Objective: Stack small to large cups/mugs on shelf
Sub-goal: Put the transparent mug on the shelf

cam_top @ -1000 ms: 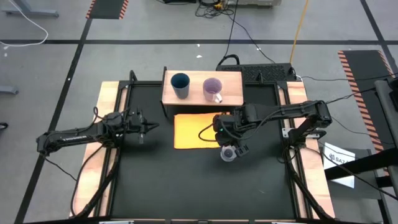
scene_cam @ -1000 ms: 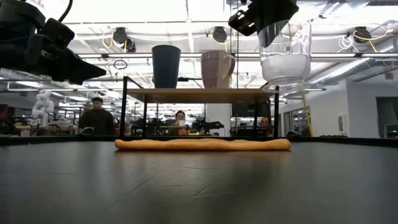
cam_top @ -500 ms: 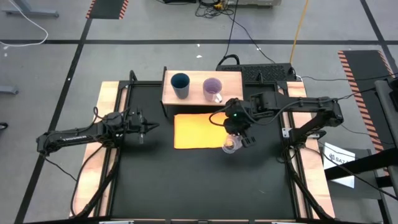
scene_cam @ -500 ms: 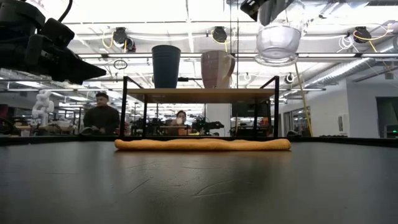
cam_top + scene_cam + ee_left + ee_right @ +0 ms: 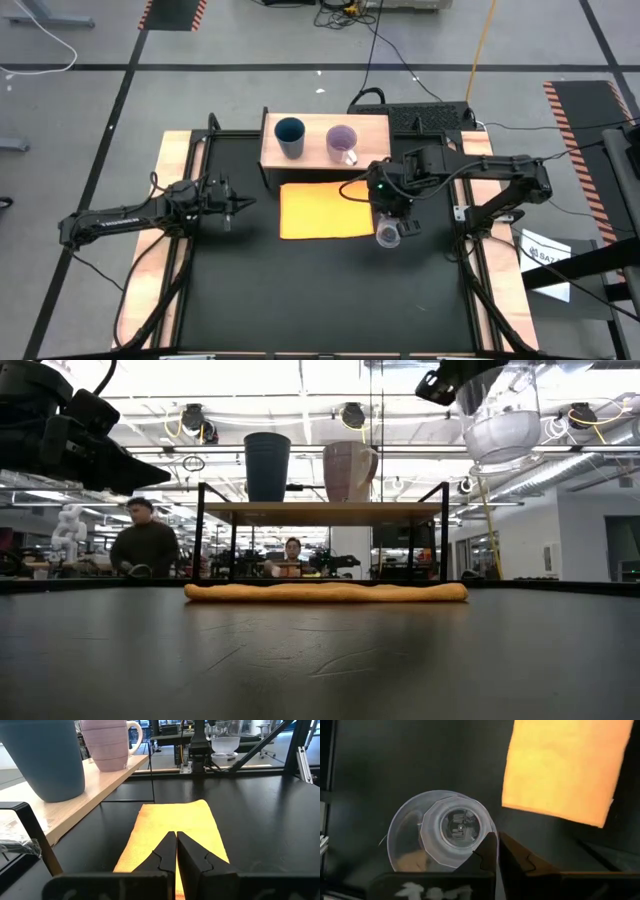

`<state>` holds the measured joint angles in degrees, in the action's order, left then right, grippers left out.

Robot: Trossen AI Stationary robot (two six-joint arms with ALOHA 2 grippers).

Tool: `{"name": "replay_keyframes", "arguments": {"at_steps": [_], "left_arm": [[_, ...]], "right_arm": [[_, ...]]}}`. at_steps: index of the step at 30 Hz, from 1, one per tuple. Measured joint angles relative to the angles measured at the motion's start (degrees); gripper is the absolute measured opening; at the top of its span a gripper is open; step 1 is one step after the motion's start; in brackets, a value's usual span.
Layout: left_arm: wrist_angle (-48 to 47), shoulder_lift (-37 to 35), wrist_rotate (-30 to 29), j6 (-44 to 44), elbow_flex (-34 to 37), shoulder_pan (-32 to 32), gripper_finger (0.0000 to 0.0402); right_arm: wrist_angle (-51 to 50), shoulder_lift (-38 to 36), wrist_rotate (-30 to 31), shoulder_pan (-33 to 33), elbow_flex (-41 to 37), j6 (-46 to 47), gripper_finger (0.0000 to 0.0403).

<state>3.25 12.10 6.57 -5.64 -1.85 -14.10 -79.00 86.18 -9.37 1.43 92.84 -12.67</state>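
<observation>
Right gripper [image 5: 389, 231] raised off the black table [image 5: 300, 290], pinched shut on the rim of a clear see-through cup [image 5: 502, 422]. Behind it, a light wooden shelf [image 5: 375, 128] bearing a dark blue tumbler [image 5: 289, 136] and lilac handled mug [image 5: 342, 143]. Beside it, a flat orange sheet [image 5: 320, 210]. Left gripper [image 5: 240, 203] far across, closed, holding nothing.

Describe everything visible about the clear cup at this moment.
The clear cup is a see-through, handleless tumbler, plastic or glass by its look, apparently empty. The right gripper is shut on its rim and holds it in the air above the black table, off the right edge of the orange sheet. It is upright in the low view. It touches nothing else and is not on the shelf.
</observation>
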Motion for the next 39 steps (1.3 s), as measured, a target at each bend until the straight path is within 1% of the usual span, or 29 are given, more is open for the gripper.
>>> {"name": "replay_keyframes", "arguments": {"at_steps": [12,19,24,27,30,33,39], "left_arm": [[0.00,0.00,0.20,0.84,0.00,0.01,0.0017],[-0.05,0.00,0.53,0.71,0.00,-0.01,0.0017],[-0.07,0.00,0.73,0.38,0.00,-0.01,0.0017],[-0.07,0.00,0.92,0.38,0.00,0.01,0.0017],[-0.07,0.00,0.92,0.36,0.00,0.00,0.0017],[-0.07,0.00,0.96,0.36,0.00,0.01,0.0017],[-0.09,0.00,0.96,0.40,0.00,0.00,0.0017]], "right_arm": [[3.21,-6.45,0.48,0.27,0.00,-0.82,0.0000],[4.35,-10.11,1.00,0.49,0.00,0.64,0.0000],[0.88,-11.05,5.04,0.49,0.00,3.08,0.0000],[-1.86,-11.48,5.34,0.73,-0.04,4.58,0.0000],[-1.29,-12.66,5.34,0.84,-0.25,5.78,0.0000],[-0.30,-14.56,5.34,0.88,-2.07,5.82,0.0000],[3.20,-19.48,5.47,1.08,-9.34,6.25,0.0000]]}}
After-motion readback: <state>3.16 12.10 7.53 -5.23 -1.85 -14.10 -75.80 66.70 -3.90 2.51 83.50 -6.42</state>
